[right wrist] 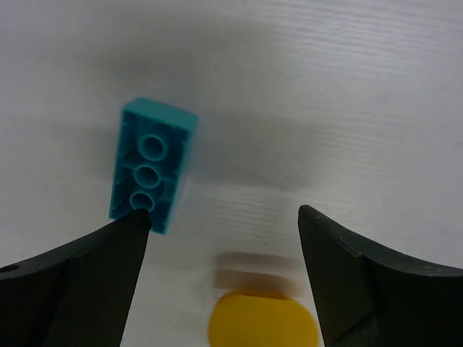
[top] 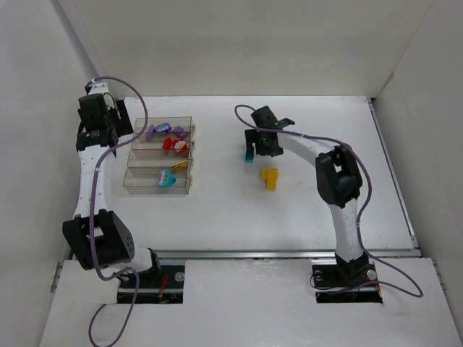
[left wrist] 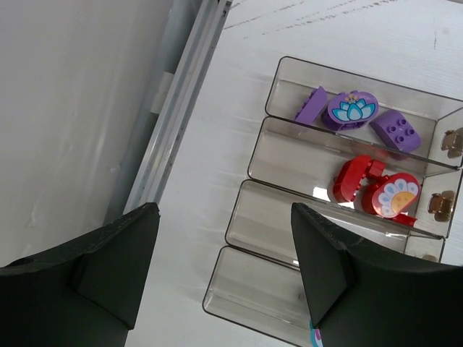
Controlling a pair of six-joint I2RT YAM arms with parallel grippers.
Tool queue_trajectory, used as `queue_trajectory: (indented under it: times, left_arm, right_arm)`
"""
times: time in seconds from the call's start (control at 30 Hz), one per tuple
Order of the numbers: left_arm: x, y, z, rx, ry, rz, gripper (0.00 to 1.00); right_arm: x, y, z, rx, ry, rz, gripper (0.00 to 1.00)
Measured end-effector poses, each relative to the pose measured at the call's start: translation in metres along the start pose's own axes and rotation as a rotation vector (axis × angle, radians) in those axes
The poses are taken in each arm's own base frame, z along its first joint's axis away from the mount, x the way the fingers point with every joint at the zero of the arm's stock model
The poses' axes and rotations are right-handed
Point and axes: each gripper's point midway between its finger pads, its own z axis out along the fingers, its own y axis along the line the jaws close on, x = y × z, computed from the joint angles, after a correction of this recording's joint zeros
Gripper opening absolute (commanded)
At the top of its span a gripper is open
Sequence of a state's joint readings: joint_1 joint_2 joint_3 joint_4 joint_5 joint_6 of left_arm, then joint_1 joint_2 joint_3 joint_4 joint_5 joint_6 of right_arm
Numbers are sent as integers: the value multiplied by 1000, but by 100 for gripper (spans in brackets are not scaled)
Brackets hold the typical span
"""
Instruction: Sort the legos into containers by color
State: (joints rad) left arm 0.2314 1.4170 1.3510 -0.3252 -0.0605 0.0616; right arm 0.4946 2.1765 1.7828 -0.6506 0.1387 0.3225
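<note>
Four joined clear containers [top: 134,160] stand at the left. The far one holds purple legos [left wrist: 353,112], the one beside it red legos [left wrist: 376,189]. The third container [left wrist: 249,217] holds a yellow piece, and the nearest holds a cyan piece [top: 166,177]. My left gripper [left wrist: 224,210] hangs open and empty, left of the containers over bare table. On the table's middle a cyan brick [right wrist: 152,163] lies studs-down, with a yellow lego [right wrist: 264,318] close by. My right gripper [right wrist: 222,212] is open just above them. Its left fingertip [right wrist: 137,220] meets the brick's near end, and the brick lies outside the jaws.
White walls enclose the table on the left, back and right. A metal rail [left wrist: 181,116] runs along the left wall beside the containers. Small yellowish tabs [top: 192,147] stick out of the containers toward the middle of the table. The yellow lego [top: 270,178] sits just right of the cyan brick [top: 249,156].
</note>
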Motion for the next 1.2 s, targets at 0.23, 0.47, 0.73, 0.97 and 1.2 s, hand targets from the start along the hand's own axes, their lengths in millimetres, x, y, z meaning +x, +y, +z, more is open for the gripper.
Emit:
queue_trajectory:
  times: [0.23,0.47,0.73,0.97,1.2]
  left_arm:
    - [1,0,1,1,5,0,71]
    - [1,0,1,1,5,0,71]
    - [1,-2,1,11,5,0,71]
    - [1,-3,1,17,5,0,71]
    - [1,-5,1,26,5,0,71]
  right_arm:
    - [5,43,-3,-53,-6,-49,88]
    - [7,40,12,-49,13,-29,81]
    - [4,71,27,-68,3,-39,72]
    - [6,82,24,-72,-13,-94,71]
    - [-4,104,-17,-101,-116,-209,71]
